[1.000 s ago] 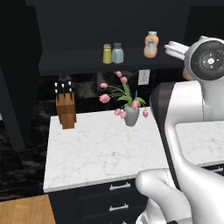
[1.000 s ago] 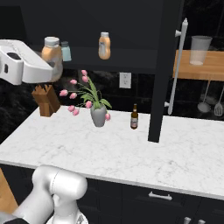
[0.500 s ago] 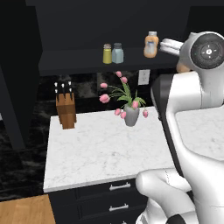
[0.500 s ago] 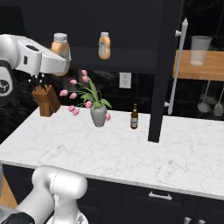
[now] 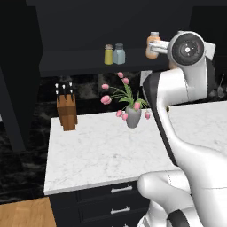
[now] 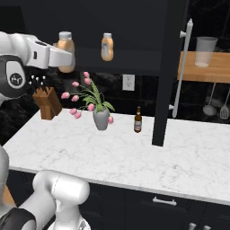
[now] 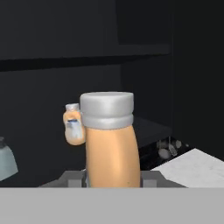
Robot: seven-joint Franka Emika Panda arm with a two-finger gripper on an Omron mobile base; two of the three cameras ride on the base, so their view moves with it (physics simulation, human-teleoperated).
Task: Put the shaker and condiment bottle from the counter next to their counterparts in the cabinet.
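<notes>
Condiment bottle (image 7: 111,142) held upright in the gripper (image 6: 63,56), jaws clamped on its body, raised at cabinet (image 5: 80,62) shelf height. Its orange counterpart (image 6: 107,46) stands farther along the shelf. Shaker (image 5: 119,53) sits beside the yellow-green shaker (image 5: 108,54).

The condiment bottle (image 7: 111,144) hides the tool's fingertips, and the grey gripper housing hides its base. The pale shaker (image 7: 5,162) is cropped at the left edge. The far orange bottle's (image 7: 73,127) label is unreadable.
</notes>
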